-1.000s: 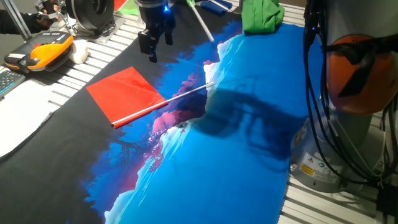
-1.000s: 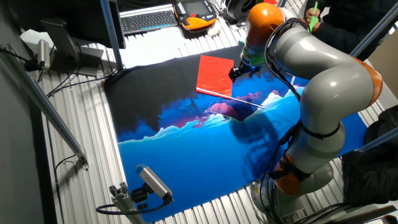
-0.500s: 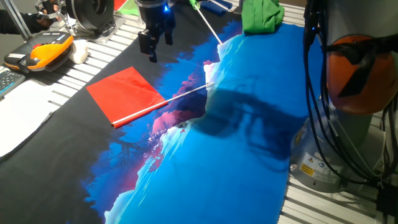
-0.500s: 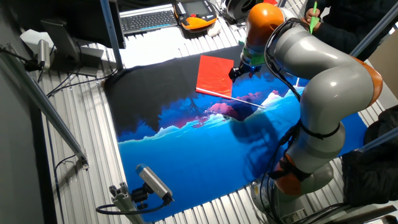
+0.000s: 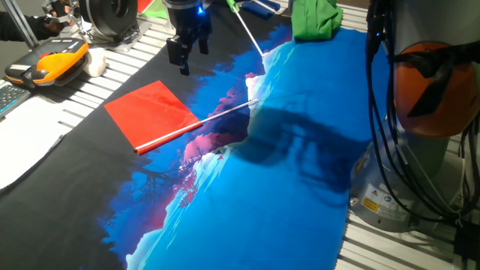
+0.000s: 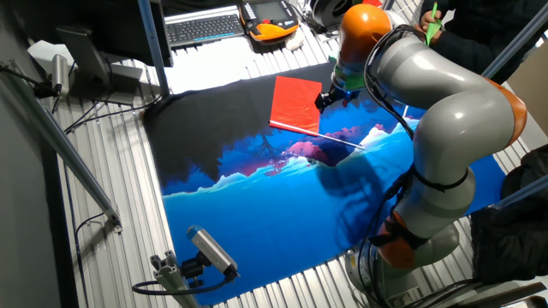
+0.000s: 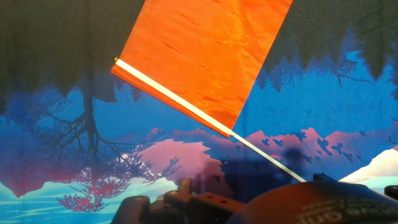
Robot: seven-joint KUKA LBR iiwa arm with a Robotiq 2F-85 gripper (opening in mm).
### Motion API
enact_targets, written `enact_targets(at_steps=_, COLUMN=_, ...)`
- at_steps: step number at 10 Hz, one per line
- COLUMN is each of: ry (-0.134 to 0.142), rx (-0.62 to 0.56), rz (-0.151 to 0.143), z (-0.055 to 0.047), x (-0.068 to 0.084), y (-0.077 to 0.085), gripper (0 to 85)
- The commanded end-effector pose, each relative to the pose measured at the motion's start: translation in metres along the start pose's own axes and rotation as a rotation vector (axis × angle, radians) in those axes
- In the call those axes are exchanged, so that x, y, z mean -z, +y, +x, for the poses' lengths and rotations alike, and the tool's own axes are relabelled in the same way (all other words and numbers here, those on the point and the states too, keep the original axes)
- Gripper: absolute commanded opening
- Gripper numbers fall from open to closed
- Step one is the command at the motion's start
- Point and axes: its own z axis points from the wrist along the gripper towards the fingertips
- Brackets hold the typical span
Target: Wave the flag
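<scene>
The 2 dark fingers (image 5: pixel 184 54) of our black two-finger gripper (image 5: pixel 187 58) point down at the table, hanging above the cloth and holding nothing; a narrow gap shows between their tips in one fixed view, so we read them as parted, unclenched. In the other fixed view the gripper (image 6: pixel 330 94) sits just beside the right edge of the flag, and its fingers are too small there to judge.

The small plain red rectangular cloth flag on a thin white stick (image 5: pixel 154 112) lies flat on the large printed cloth of blue, black and pink (image 5: pixel 285 172), on the black part of it. Its bare stick end reaches toward the pink and blue print. We see the same flag (image 6: pixel 295 104) from the other side and again in the hand view (image 7: pixel 205 59), where the stick runs slantwise below the red cloth.

A green cloth bundle (image 5: pixel 315 19) rests at the far edge of the printed cloth, well apart from the flag.
</scene>
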Motion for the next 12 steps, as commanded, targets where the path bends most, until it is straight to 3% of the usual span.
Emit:
enact_targets(at_steps=1, ry=0.128, rx=-0.218, rz=0.006, z=0.0, x=0.0, y=-0.0001, gripper=0.0)
enact_targets(at_steps=12, ry=0.121, rx=-0.232, rz=0.006, z=0.0001, x=0.0001, y=-0.0002, gripper=0.0)
